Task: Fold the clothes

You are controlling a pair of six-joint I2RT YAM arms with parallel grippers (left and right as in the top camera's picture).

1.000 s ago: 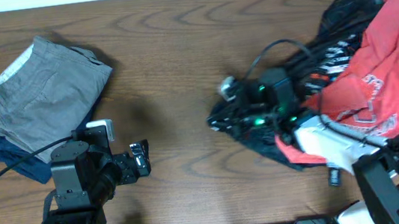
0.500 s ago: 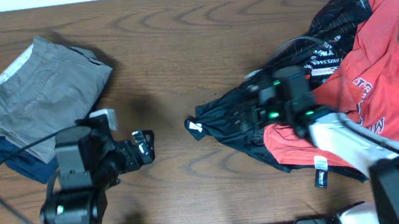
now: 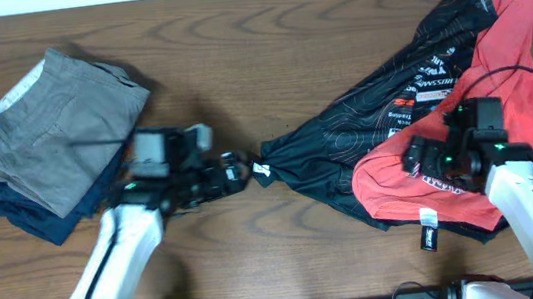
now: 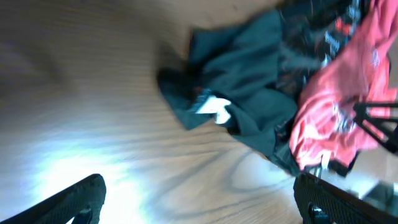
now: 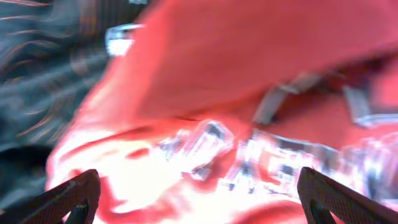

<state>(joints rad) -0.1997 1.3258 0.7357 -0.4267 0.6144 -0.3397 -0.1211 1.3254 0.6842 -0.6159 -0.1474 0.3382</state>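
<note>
Wood table: found black jersey strung toward 9 o'clock, presumably for flattening; noted left gripper, right gripper wide open, empty.

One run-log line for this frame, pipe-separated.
step: fold not begun | black jersey: crumpled, partly under red shirt | left claw: open, beside jersey's tagged corner | right claw: open, above red shirt

The left arm slants up and rightward, its left end effector pointing right with fingers spread wide, while the right arm bends inward, its right end effector pointing left, equally wide.
</note>
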